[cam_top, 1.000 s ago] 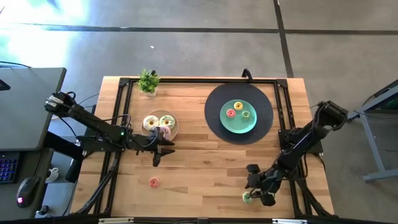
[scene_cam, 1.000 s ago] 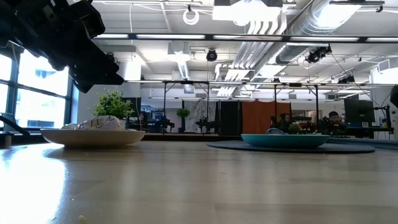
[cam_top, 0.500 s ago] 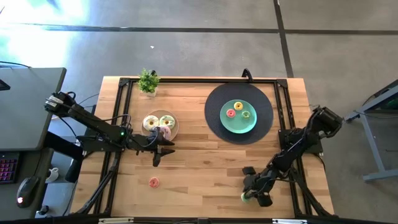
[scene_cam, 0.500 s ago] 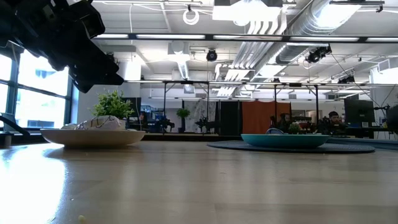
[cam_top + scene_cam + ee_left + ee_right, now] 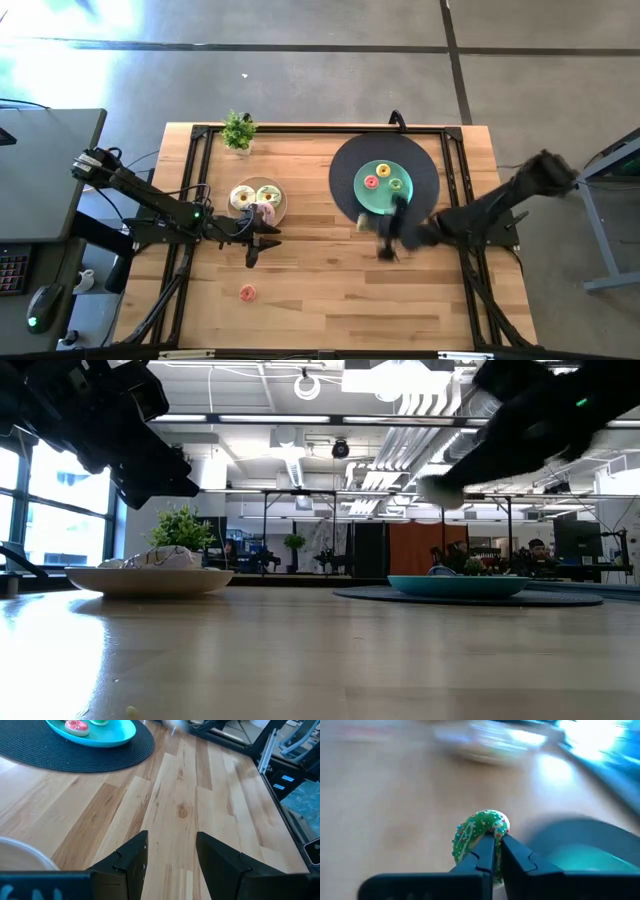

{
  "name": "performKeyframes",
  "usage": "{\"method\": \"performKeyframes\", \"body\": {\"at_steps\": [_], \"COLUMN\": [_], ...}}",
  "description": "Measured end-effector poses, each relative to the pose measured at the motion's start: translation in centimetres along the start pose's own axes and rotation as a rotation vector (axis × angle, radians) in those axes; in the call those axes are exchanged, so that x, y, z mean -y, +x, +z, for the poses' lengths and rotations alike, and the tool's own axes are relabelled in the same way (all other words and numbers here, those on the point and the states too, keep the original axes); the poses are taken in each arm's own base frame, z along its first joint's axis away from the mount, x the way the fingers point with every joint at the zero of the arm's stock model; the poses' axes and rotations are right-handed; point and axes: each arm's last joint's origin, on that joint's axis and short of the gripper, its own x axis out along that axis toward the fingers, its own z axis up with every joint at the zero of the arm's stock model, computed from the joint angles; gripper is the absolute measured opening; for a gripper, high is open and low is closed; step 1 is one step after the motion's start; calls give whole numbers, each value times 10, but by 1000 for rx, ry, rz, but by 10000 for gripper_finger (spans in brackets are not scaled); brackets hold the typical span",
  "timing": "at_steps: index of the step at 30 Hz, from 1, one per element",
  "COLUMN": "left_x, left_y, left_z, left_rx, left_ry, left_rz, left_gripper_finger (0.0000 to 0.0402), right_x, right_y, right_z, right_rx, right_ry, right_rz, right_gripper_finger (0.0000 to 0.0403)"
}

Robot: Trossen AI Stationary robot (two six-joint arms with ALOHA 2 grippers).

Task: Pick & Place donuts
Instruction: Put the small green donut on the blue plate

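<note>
Green donut (image 5: 479, 839) pinched in right gripper (image 5: 493, 851) (arm outstretched).

high: overhead, straight down | low: tabletop level, across | 2 wrist views: close, forward | shared: teal plate (image 5: 372, 198)

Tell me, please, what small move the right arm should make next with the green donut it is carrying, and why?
Probably carry on over the teal plate and lower before opening. The right gripper has its jaws shut on the green donut and hangs at the near edge of the dark mat, just short of the plate, where a pink donut and two others already lie. The left gripper waits open by the beige plate.
</note>
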Motion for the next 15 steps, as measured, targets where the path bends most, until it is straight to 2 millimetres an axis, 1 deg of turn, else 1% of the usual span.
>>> {"method": "performKeyframes", "body": {"at_steps": [1, 3, 6, 11, 15], "left_x": [0, 0, 0, 0, 0], "left_y": [0, 0, 0, 0, 0], "left_z": [0, 0, 0, 0, 0], "left_rx": [1, 1, 2, 0, 0], "left_ry": [-1, -1, -1, 0, 0], "left_rz": [0, 0, -1, 0, 0], "left_gripper_finger": [165, 165, 165, 165, 165], "right_x": [15, 42, 73, 106, 120], "right_y": [5, 15, 28, 46, 57], "right_z": [-2, -7, -16, -26, -40], "right_rx": [-33, -119, -238, -330, -427], "right_ry": [53, 137, 227, 334, 405], "right_rz": [-110, -242, -275, -287, -260], "right_gripper_finger": [9, 9, 19, 15, 16]}}
